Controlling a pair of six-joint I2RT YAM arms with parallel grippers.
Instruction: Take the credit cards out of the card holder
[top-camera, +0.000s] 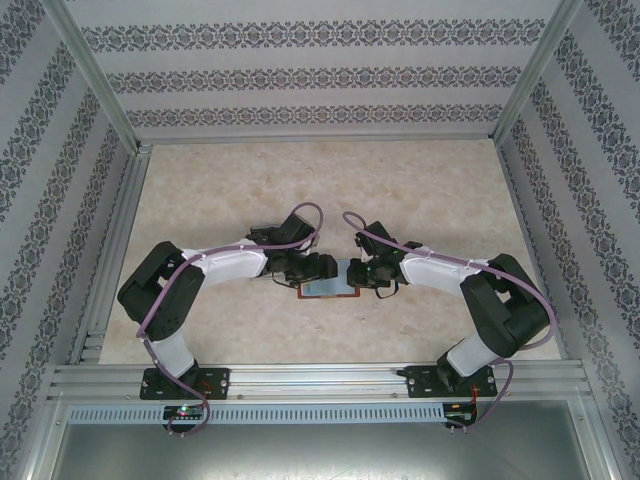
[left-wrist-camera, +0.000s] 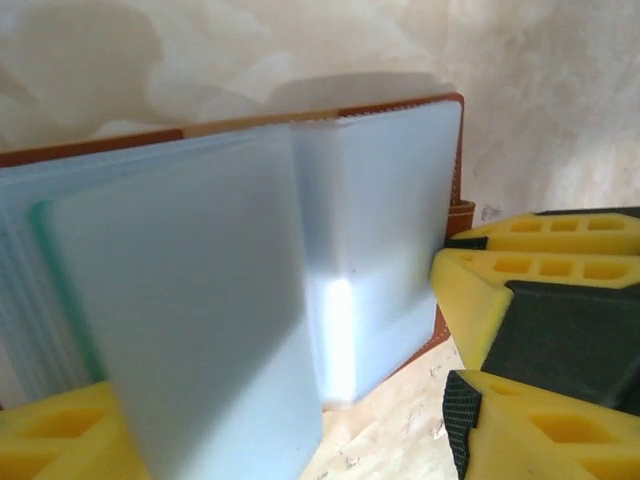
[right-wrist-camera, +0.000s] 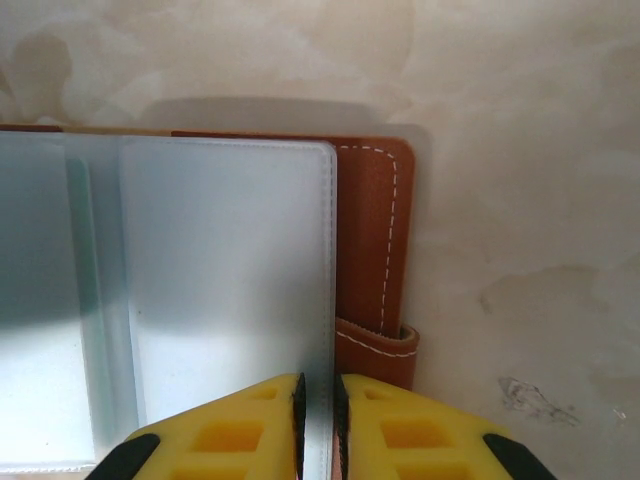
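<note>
Cards (left-wrist-camera: 180, 330) not out yet, by the look of it, tucked in the brown holder (right-wrist-camera: 375, 230) spread open on the surface (top-camera: 250, 190) between both arms, right pincer (right-wrist-camera: 318, 400) slightly open over a pale holder page's edge, left pincer (left-wrist-camera: 290, 430) wide open around a lifted one.

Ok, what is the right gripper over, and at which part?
The card holder, with the right gripper slightly open over the edge of its inner sleeve, beside the snap tab.

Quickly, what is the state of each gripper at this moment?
Left gripper: open, clamping nothing.
Right gripper: slightly open over the pale inner edge of the card holder.
</note>
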